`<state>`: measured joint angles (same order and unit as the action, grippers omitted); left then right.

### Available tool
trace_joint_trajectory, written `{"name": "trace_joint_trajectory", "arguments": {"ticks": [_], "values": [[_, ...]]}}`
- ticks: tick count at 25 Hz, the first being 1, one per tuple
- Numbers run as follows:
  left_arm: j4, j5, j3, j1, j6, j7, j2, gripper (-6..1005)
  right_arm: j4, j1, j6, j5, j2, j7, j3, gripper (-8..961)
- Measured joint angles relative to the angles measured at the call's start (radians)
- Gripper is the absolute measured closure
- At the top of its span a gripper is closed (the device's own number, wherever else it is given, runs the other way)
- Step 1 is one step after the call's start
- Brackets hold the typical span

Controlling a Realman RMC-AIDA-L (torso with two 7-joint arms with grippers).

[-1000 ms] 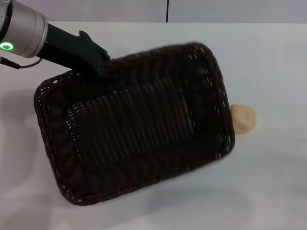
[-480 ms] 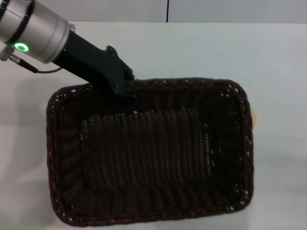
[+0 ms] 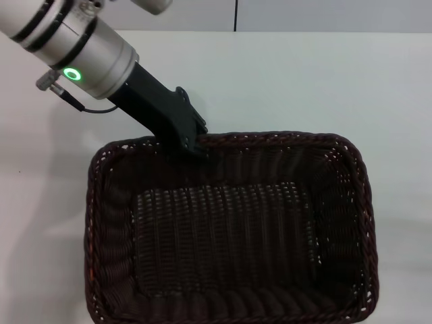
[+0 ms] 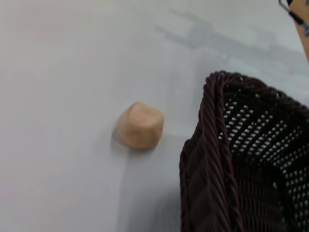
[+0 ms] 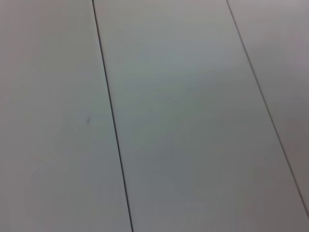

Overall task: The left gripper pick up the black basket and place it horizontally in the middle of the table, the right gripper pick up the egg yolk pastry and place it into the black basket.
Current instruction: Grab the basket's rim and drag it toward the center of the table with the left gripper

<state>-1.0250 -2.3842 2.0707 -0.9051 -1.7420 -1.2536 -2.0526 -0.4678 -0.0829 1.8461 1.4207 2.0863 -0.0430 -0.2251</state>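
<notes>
The black basket point(image 3: 229, 233) hangs level and lengthwise across the head view, its near edge cut off by the frame. My left gripper point(image 3: 192, 143), on the arm with the green ring light, is shut on the basket's far rim a little left of its middle. The egg yolk pastry point(image 4: 141, 124) is hidden behind the basket in the head view. It shows in the left wrist view, lying on the white table point(image 4: 58, 72) just beside a corner of the basket point(image 4: 217, 159), apart from it. My right gripper is out of view.
The white table point(image 3: 304, 81) stretches bare beyond and to the right of the basket. A dark vertical seam in the back wall point(image 3: 236, 15) stands behind the table. The right wrist view shows only plain grey panels point(image 5: 169, 121) with thin dark seams.
The left arm has swung right and nearer with the basket. The basket has turned from tilted to level and lengthwise, and now covers the pastry in the head view.
</notes>
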Motion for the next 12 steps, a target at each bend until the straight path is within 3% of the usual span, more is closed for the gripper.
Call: {"name": "trace_joint_trajectory", "arguments": {"ticks": [7,12], "values": [[0.071,-0.019,-0.024,-0.034,0.119,-0.024,-0.007,709,0.001,-0.006,-0.009,0.000,-0.001,0.000,0.000,179],[0.079,-0.019,-0.030,-0.042,0.134,-0.042,-0.007,693,0.001,-0.004,-0.010,0.001,-0.002,0.000,0.000,180]]}}
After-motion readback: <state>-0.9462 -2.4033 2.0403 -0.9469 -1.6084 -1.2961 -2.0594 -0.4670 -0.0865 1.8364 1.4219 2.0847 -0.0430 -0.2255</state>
